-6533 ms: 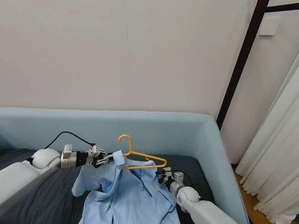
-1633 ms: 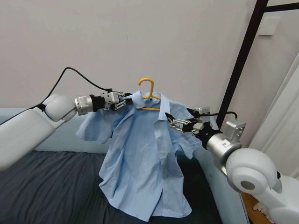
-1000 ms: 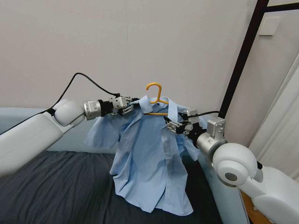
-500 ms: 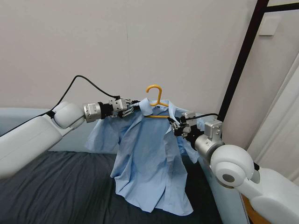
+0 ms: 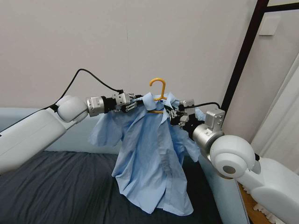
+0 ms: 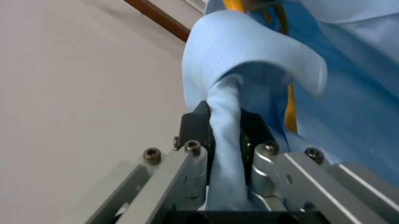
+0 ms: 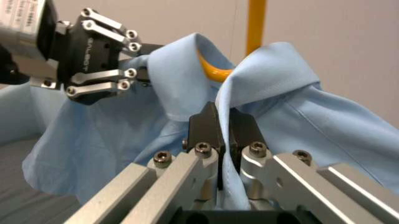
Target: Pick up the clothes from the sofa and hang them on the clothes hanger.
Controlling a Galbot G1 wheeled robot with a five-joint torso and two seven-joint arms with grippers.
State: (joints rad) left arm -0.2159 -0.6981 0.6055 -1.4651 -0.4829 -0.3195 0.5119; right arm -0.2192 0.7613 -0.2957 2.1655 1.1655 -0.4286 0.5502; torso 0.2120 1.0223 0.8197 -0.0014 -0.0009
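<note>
- above the sofa [image 5: 42, 186], well up off the seat: carries the shirt [image 5: 149, 158] in the air, draped on the yellow hanger [image 5: 159, 89], hook poking up out of the collar.
- at the collar's left side: pinches a fold of shirt cloth in the left gripper [image 5: 130, 103], fingers closed tight on it, plain from the left wrist view.
- at the collar's right side: clamps the other collar flap in the right gripper [image 5: 174, 114], fingers closed on the cloth just below the hanger's neck.
- between the two grippers: spreads the shoulders across the hanger and lets sleeves and hem dangle low over the seat.
- done so far, by the look of it: pick-up off the sofa, and shirt seated on the hanger.
- left to do, as a judgement: release the right pinch first, while the left still holds the shirt.
- near the right edge: shows a dark post [image 5: 240, 60], well apart from the hook; cannot tell whether it carries a rail.
- worth noting: grips cloth only, never the hanger itself, so risks a tilt of the hook if either pinch slips.
</note>
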